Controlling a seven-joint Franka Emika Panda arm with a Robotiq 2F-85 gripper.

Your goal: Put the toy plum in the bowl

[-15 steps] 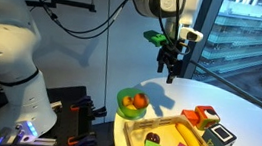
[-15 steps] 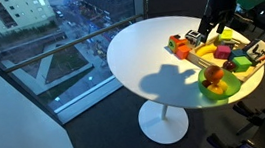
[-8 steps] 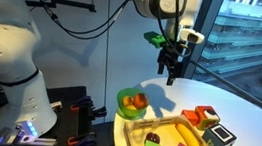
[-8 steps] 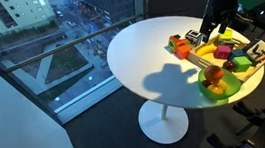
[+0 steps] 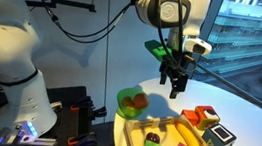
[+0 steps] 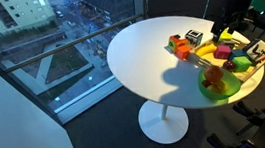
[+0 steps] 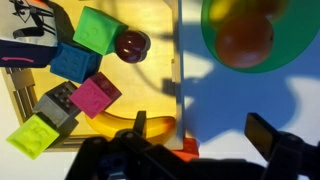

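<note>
The toy plum [image 7: 131, 44] is dark purple-brown and lies in the wooden tray [image 7: 150, 80], between the coloured blocks and the tray's edge. It also shows in an exterior view [image 5: 152, 137]. The lime-green bowl [image 7: 295, 40] stands just outside the tray and holds an orange toy fruit [image 7: 245, 38]. The bowl shows in both exterior views [image 5: 122, 108] [image 6: 225, 91]. My gripper [image 7: 203, 130] is open and empty, hanging above the table at the tray's edge, well above the plum and the bowl [image 5: 177, 84].
The tray holds green [image 7: 98, 28], blue [image 7: 73, 62], magenta [image 7: 95, 95] and lime [image 7: 33, 135] blocks and a yellow banana [image 7: 120, 127]. An orange-red block [image 5: 204, 116] sits beyond the tray. The round white table [image 6: 141, 58] ends close behind the bowl.
My gripper has moved lower and sideways, toward the tray and the bowl. Its jaws stay open. The plum and the bowl have not moved.
</note>
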